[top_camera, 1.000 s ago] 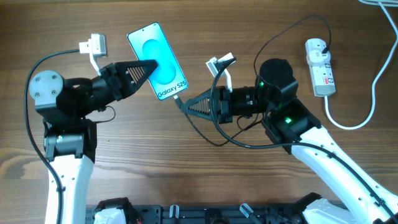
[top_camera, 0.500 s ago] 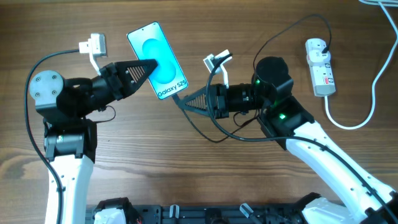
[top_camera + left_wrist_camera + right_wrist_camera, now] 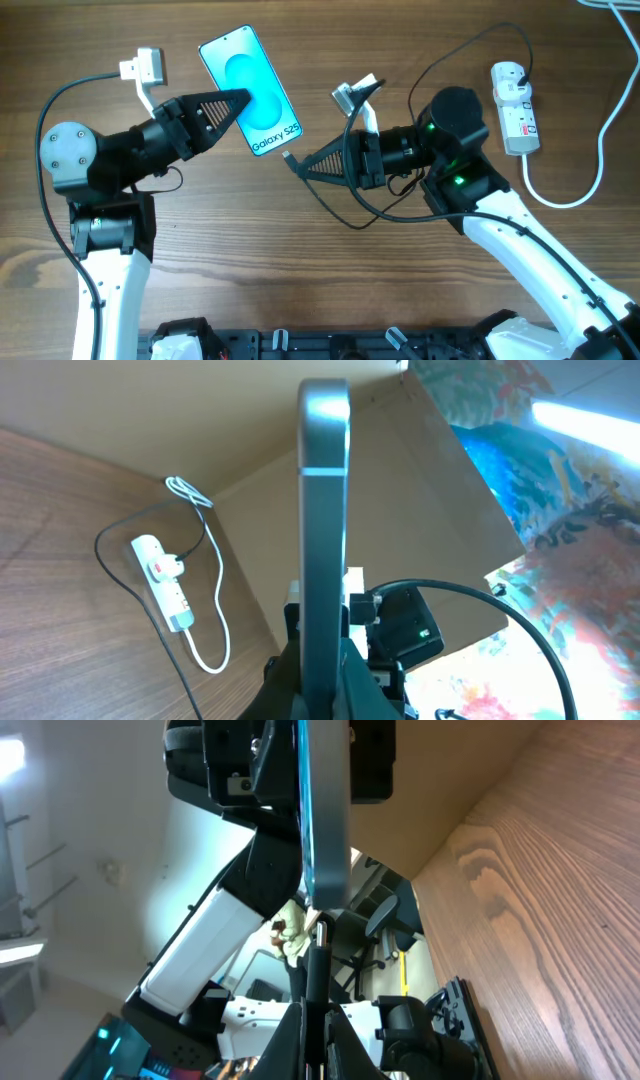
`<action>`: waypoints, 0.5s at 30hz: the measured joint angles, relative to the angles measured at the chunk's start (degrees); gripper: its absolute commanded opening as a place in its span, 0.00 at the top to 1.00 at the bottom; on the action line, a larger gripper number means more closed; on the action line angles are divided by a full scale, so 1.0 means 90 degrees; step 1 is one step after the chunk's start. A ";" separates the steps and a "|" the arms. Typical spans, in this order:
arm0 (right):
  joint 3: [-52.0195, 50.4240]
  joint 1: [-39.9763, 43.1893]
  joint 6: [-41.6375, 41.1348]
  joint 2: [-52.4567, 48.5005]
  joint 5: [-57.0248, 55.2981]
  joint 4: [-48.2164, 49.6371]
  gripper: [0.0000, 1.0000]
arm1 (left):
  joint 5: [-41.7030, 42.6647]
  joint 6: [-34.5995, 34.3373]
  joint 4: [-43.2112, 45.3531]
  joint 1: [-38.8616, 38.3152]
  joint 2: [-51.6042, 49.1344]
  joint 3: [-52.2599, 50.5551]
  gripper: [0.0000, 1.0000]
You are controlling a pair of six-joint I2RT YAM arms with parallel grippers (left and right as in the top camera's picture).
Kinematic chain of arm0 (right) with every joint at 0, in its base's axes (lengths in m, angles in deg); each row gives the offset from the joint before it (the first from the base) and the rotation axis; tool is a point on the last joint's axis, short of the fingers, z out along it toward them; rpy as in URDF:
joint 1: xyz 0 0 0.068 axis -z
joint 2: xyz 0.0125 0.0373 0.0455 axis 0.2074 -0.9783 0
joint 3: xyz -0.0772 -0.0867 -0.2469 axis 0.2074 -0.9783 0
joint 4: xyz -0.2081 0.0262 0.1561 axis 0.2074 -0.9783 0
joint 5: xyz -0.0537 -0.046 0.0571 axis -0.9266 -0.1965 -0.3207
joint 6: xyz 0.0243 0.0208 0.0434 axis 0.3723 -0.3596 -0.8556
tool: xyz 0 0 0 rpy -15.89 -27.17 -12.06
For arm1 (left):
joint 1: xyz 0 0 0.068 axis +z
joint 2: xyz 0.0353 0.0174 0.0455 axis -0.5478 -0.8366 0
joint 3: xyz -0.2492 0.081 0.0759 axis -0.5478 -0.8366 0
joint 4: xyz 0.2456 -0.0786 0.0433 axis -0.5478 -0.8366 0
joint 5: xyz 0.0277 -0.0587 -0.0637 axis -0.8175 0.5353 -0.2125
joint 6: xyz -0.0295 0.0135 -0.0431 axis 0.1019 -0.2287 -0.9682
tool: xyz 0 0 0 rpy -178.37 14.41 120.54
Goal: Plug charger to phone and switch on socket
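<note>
The phone [image 3: 250, 88], with a turquoise screen and "Galaxy S25" text, is held above the table by my left gripper [image 3: 238, 100], which is shut on its side. In the left wrist view the phone [image 3: 323, 510] shows edge-on between the jaws [image 3: 322, 660]. My right gripper [image 3: 300, 166] is shut on the black charger plug [image 3: 291, 158], whose tip sits just below the phone's bottom edge. In the right wrist view the plug [image 3: 317, 955] points up at the phone's edge [image 3: 325, 820], almost touching. The white socket strip [image 3: 514, 107] lies at the right.
The black charger cable [image 3: 440, 60] loops from the socket across the table and under my right arm. A thick white lead [image 3: 600, 150] curves off the socket to the right edge. The strip also shows in the left wrist view [image 3: 165, 582].
My left gripper lifted the phone slightly. My right gripper shifted a little with the plug and stays just under the phone's bottom edge.
</note>
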 measured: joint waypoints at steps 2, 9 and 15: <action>0.0000 0.0000 -0.0019 -0.0017 -0.0022 0.0124 0.96 | -0.0017 -0.0019 0.0000 0.0000 0.0000 0.0000 0.96; 0.0000 0.0000 -0.0262 -0.0182 -0.0243 0.0508 0.96 | -0.0017 -0.0022 0.0000 0.0000 0.0000 0.0000 0.96; 0.0000 -0.0197 -0.0284 -0.0192 -0.0313 0.0525 0.96 | -0.0019 -0.0022 0.0000 0.0000 0.0000 0.0000 0.96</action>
